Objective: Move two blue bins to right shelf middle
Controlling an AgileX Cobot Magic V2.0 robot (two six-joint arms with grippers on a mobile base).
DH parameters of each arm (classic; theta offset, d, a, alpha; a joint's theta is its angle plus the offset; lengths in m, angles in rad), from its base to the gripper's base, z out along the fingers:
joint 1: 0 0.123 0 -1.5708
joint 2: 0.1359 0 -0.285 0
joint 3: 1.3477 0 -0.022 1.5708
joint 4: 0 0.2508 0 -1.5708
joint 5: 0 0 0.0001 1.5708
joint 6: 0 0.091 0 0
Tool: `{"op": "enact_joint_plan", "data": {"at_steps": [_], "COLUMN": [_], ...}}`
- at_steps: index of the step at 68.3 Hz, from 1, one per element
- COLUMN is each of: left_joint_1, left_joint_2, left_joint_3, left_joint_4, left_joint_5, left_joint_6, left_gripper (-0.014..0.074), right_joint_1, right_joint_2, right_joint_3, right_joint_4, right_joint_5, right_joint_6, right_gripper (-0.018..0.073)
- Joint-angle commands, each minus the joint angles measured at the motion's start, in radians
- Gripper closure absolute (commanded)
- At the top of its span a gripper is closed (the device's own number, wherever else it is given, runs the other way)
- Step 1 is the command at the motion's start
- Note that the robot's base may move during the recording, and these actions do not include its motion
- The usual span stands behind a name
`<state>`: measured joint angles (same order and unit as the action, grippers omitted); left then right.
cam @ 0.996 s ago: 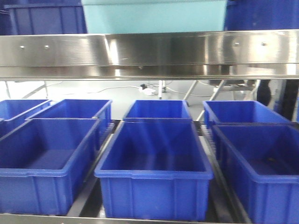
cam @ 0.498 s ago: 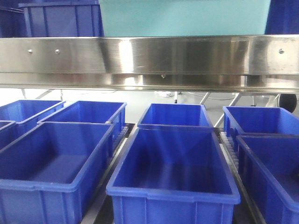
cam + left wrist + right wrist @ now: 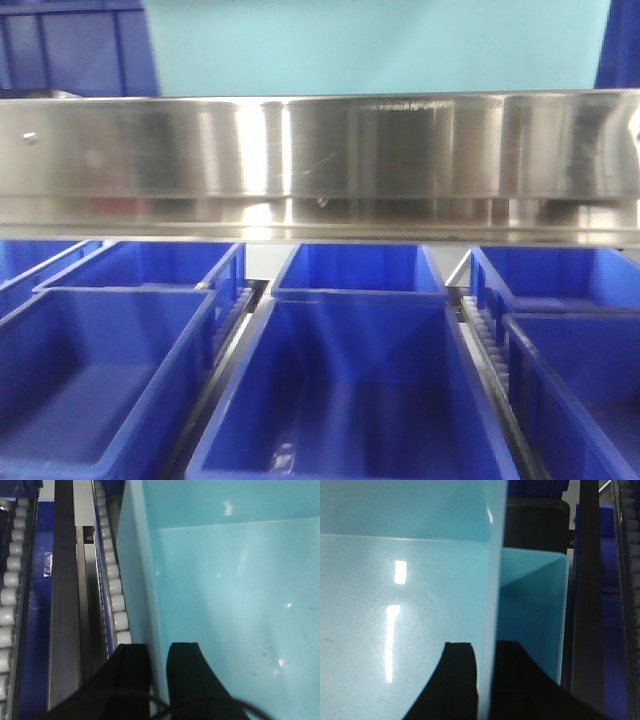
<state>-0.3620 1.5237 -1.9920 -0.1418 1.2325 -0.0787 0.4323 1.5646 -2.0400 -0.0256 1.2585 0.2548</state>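
Observation:
A light blue bin fills the top of the front view, above the steel shelf rail. In the left wrist view my left gripper is shut on the left wall of this bin, one finger outside and one inside. My right gripper is shut on the bin's right wall in the same way. Just outside that wall a second light blue bin wall shows; whether the two are nested I cannot tell.
Dark blue bins sit on the level below the rail: centre, left, right, with more behind. Another dark blue bin stands at upper left. White rollers and a dark rail run beside the held bin.
The light blue bin now spans more of the front view's top. The steel rail looks larger and sits lower in the frame, and the dark blue bins below look closer.

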Motion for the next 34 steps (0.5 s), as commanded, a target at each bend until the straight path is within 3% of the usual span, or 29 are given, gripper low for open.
{"op": "enact_joint_plan", "data": {"at_steps": [1,34], "left_joint_1": [0.000,0.000], "left_joint_2": [-0.012,-0.012], "left_joint_3": [-0.017,-0.017], "left_joint_4": [-0.048,-0.048], "left_joint_5": [-0.028,-0.028], "left_joint_6": [0.014,0.014], "left_gripper": [0.0707,0.0707], "right_joint_1": [-0.001,-0.001], "right_joint_2": [-0.010,-0.010], "right_joint_3": [-0.011,-0.011], "right_joint_4": [0.000,0.000], "right_joint_5": [-0.040,-0.040], "right_joint_6": [-0.011,-0.011], "right_gripper": [0.0712,0.0712]}}
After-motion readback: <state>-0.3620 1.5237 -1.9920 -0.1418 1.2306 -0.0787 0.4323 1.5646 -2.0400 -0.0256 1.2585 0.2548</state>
